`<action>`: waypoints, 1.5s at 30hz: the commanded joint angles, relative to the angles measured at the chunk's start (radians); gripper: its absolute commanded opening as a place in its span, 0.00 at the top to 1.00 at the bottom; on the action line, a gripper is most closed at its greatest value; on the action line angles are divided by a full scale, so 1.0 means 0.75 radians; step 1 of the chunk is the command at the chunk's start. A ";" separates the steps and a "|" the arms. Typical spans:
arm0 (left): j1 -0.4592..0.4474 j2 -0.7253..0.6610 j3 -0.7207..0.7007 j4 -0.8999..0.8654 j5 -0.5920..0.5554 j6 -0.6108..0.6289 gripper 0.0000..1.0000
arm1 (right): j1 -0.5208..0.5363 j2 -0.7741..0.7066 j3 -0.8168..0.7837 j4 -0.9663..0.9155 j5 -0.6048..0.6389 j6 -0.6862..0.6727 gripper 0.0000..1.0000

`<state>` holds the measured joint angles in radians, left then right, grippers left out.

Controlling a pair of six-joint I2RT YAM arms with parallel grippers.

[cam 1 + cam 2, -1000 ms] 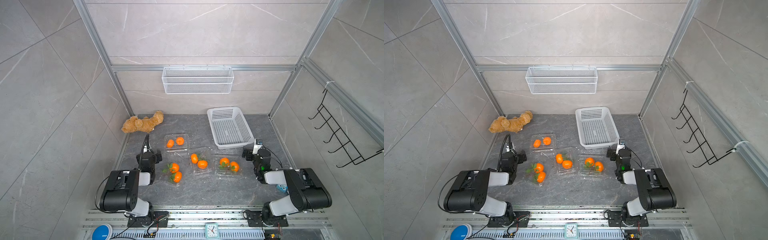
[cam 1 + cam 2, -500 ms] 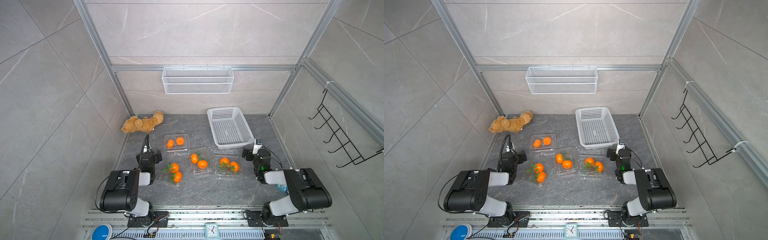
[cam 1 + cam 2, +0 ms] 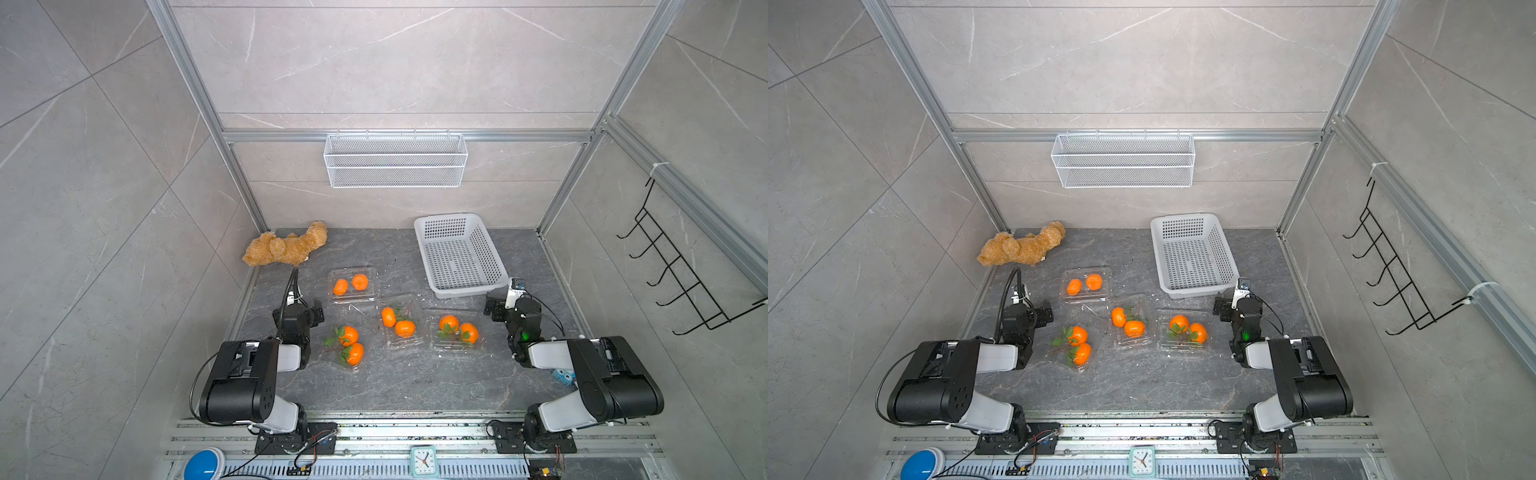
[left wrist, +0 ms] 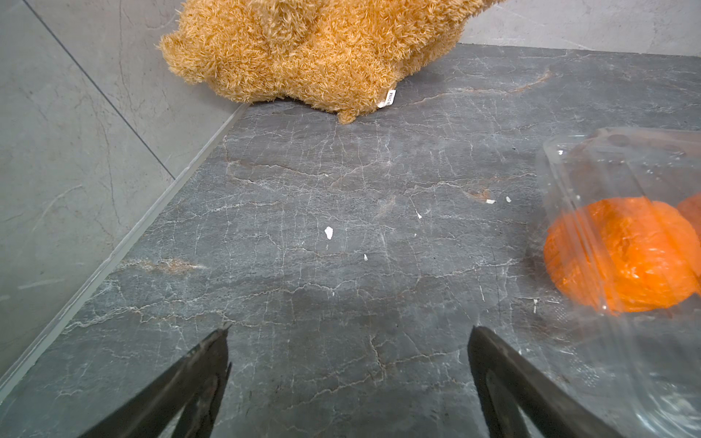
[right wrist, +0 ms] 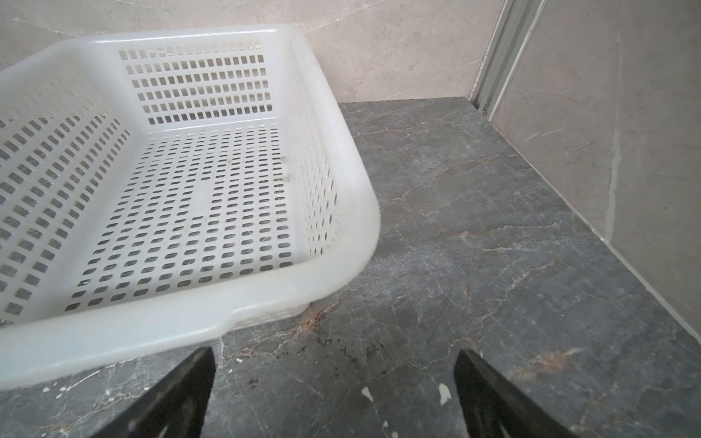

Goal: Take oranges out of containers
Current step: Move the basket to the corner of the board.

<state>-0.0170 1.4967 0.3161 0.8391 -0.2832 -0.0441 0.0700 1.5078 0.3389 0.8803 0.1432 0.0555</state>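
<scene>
grey stone floor (image 3: pixel 415 386) in both top views holds four clear boxes (image 3: pixel 372 293) at centre, oranges (image 3: pixel 405 328) all inside, basket (image 3: pixel 459 253) at one o'clock, bear (image 3: pixel 286 247) at eleven. left wrist: left gripper (image 4: pixel 349 329) spread wide, empty, just beside one of the boxes, whose thin plastic may skid or crumple if pinched. right wrist: right gripper (image 5: pixel 334 352) spread, empty, near the basket rim, which it could snag.

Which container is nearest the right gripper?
The container at the row's right end, holding two leafy oranges; it lies beside the right gripper, the rest farther away.
</scene>
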 commanded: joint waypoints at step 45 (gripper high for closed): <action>-0.549 -0.272 0.822 -1.249 0.375 -1.006 0.00 | 0.443 0.032 1.143 -1.705 0.168 0.375 0.01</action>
<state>-0.3702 1.2732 0.8604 -0.0883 -0.0322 -0.7906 0.3534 1.4445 1.1149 -0.2817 0.3248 0.3923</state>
